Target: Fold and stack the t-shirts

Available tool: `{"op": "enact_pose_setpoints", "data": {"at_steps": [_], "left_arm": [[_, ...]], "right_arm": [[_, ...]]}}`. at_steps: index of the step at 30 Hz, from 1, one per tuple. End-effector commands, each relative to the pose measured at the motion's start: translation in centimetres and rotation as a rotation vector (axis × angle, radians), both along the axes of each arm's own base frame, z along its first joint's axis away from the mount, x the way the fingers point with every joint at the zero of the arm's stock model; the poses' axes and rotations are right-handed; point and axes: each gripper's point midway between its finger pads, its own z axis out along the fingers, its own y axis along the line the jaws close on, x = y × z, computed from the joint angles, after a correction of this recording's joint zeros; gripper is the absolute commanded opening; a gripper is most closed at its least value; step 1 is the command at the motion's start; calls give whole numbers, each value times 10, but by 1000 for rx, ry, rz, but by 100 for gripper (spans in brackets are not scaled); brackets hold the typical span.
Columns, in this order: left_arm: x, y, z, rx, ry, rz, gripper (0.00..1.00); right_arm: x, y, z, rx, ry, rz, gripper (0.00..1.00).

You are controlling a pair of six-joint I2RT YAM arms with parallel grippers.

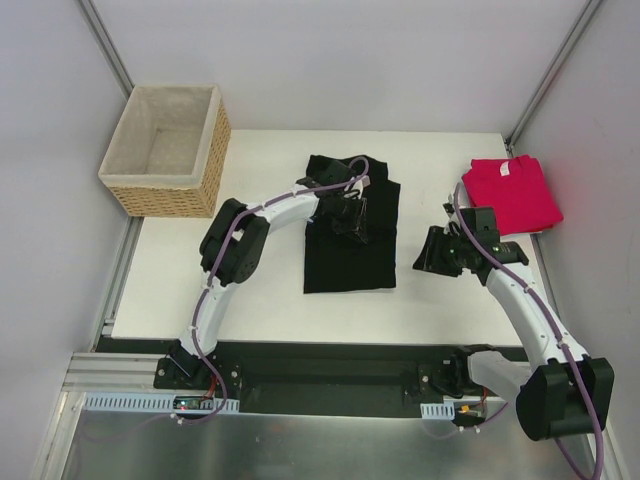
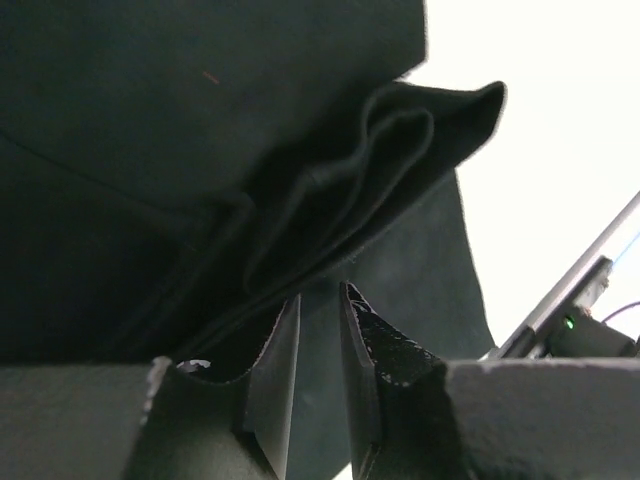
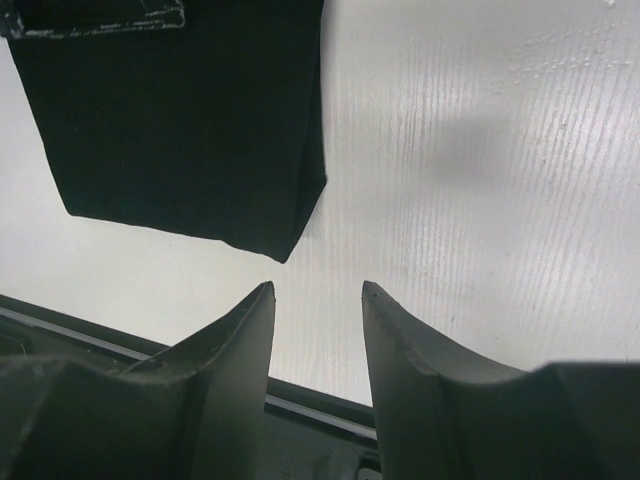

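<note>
The black t-shirt [image 1: 350, 250] lies as a long folded strip in the middle of the table, its upper end bunched; its print is hidden. My left gripper [image 1: 352, 222] hovers over its upper half. In the left wrist view the fingers [image 2: 272, 360] stand a narrow gap apart with nothing between them, just below a thick fold of black cloth [image 2: 380, 150]. The red t-shirt [image 1: 512, 192] lies folded at the far right. My right gripper [image 1: 428, 258] is open and empty over bare table between the two shirts; the black shirt's near corner [image 3: 180, 120] shows ahead of it [image 3: 318, 287].
A wicker basket [image 1: 165, 150] with pale lining stands at the far left corner. The table's near edge and a dark rail [image 3: 310, 410] run just below the right gripper. White walls close in on both sides.
</note>
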Motion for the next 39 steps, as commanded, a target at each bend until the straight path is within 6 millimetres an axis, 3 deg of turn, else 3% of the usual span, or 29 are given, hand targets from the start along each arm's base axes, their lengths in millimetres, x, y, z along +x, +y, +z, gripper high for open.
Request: {"op": "enact_pose_setpoints", "data": {"at_steps": [1, 8, 12, 15, 18, 21, 24, 27, 30, 31, 33, 34, 36, 39], "left_arm": [[36, 9, -2, 12, -67, 37, 20], [64, 20, 4, -12, -85, 78, 17], [66, 17, 9, -47, -75, 63, 18], [60, 12, 16, -85, -48, 41, 26], [49, 11, 37, -129, -45, 13, 37], [42, 19, 85, -158, -128, 15, 41], [33, 32, 120, -161, -204, 37, 41], [22, 48, 133, -134, -256, 54, 41], [5, 66, 122, -85, -250, 69, 38], [1, 71, 117, -71, -243, 76, 36], [-14, 82, 94, -30, -197, 81, 33], [-17, 87, 87, -10, -188, 89, 30], [-30, 97, 67, 28, -149, 102, 26], [-42, 108, 48, 70, -105, 130, 17]], "right_arm": [[-3, 0, 8, -9, -14, 23, 43], [-9, -1, 12, -9, -17, 24, 43], [-12, -1, 11, -10, -11, 25, 43], [-11, -1, 16, -7, -29, 23, 43], [-8, -1, 20, -4, -47, 21, 43], [1, -2, 26, -14, -76, 12, 43], [14, 1, 32, -16, -98, 49, 43], [30, 11, 37, 18, -111, 73, 40], [46, 22, 43, 62, -132, 90, 22], [51, 26, 36, 76, -108, 101, 13], [60, 38, 36, 100, -104, 136, 6], [63, 42, 23, 99, -55, 148, 2], [66, 57, 22, 102, -29, 194, 1], [58, 75, -2, 31, 70, 272, 1]]}}
